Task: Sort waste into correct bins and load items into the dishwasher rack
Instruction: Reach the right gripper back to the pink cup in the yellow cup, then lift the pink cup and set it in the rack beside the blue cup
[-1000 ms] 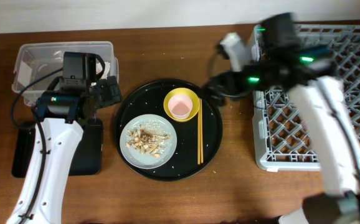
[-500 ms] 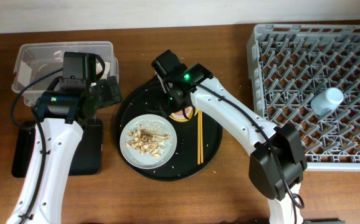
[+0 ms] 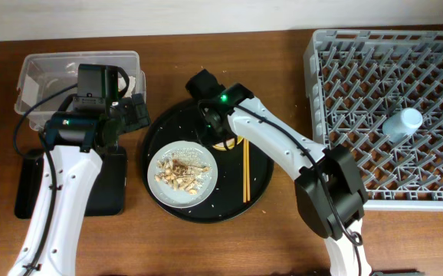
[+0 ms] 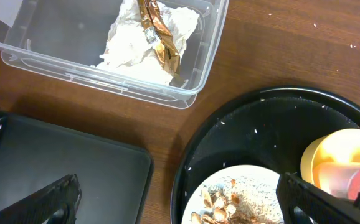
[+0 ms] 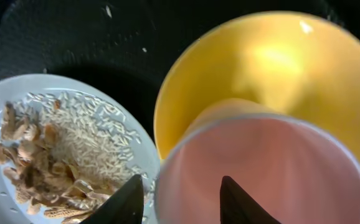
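The right gripper, open, sits over the small pink cup in the round yellow bowl to pinch its rim.

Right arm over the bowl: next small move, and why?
Probably close the right claw on the pink cup. The claw is open, one finger looks to be outside the cup's rim and the other inside, and the cup sits in the yellow bowl, not yet gripped.
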`<state>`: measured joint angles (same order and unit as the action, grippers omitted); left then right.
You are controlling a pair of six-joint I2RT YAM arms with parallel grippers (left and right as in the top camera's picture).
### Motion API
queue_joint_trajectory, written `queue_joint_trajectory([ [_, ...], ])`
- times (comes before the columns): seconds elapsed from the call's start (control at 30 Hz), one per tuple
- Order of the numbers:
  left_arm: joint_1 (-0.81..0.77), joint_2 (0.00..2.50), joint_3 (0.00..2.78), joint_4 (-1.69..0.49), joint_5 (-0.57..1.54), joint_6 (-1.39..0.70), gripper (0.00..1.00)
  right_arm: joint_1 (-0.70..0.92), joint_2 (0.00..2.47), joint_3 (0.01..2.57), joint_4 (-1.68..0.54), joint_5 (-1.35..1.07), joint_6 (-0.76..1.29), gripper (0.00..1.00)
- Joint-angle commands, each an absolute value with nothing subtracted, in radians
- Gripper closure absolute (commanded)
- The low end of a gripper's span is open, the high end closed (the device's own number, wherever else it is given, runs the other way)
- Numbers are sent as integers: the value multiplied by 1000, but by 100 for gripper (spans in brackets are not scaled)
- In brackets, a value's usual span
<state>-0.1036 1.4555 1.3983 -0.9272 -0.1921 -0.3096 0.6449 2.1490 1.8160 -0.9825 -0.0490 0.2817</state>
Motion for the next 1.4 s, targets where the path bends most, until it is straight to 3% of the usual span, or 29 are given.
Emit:
queue_joint_trajectory([
  [0.0,-100,1444,1397,-926,-199,-298,1,656,2155,1806,-978,-40,297,67],
  [0.1,-100,1444,1397,-926,-199,-298,1,656,2153,1845,-994,-76,298,80],
  [0.13,-100,1444,1397,-926,-199,-298,1,654,2146,1878,-1015,-78,299,96],
  [0.33,-100,1444,1397,-926,-199,-298,0,546,2114,2305,-1367,-78,313,96],
  [0.47,-100,1444,1397,-926,-199,-298,1,163,2053,2718,-1686,-75,240,96],
  [0.67,-100,1444,1397,-926,-199,-298,1,-446,2038,2685,-1695,-184,161,96],
  [0.8,-100,1444,1397,-926,-199,-298,1,-757,2098,2593,-1594,-543,39,96],
  [0.93,-100,1444,1397,-926,-199,-298,1,-854,2160,2375,-1402,-791,-49,96],
  [1.1,-100,1444,1397,-926,-199,-298,1,-859,2167,1937,-928,-1234,-168,96],
  [1.2,-100,1444,1397,-926,-199,-298,1,-860,2167,1747,-720,-1250,-168,96],
  [1.37,-100,1444,1397,-926,-199,-298,1,-861,2167,1687,-657,-1169,-90,96],
])
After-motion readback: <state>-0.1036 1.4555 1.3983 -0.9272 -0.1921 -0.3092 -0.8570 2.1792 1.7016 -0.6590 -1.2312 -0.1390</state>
